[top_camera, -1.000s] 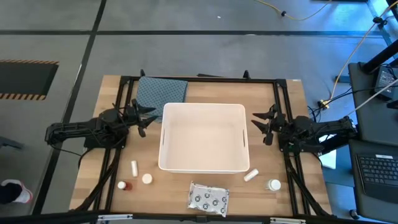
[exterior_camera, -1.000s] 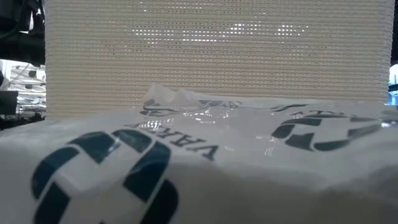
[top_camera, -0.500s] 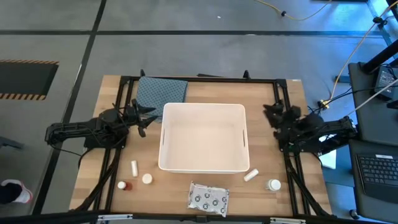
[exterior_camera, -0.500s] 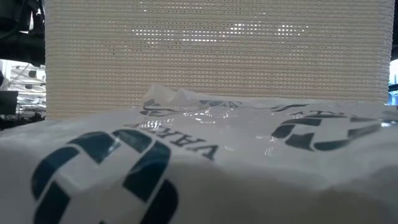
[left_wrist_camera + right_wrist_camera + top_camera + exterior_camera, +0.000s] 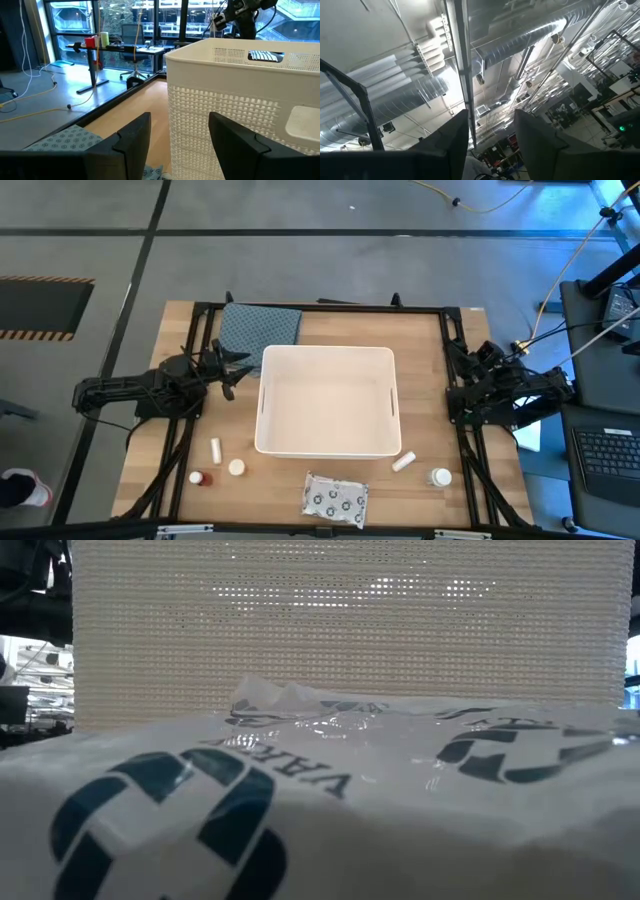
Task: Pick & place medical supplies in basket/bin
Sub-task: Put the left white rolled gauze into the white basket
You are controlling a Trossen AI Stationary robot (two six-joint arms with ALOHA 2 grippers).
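White tub (image 5: 328,402) sits mid-table, empty; the supplies lie along the near edge. Silvery packet (image 5: 335,498) lies centrally, the short tube (image 5: 403,463) and capped bottle (image 5: 441,477) nearer the right arm. Right gripper (image 5: 470,358) points upward, fingers apart, empty; left gripper (image 5: 232,367) waits beside the tub, likewise parted.

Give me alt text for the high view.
An empty white bin sits mid-table, a tool waiting open on each side: left tool, right tool. Small supplies line the near edge, including a silvery packet; a folded cloth lies behind.

A lab: glass walls (image 5: 125,30), ceiling ducts (image 5: 530,40), cabled floor (image 5: 350,260).
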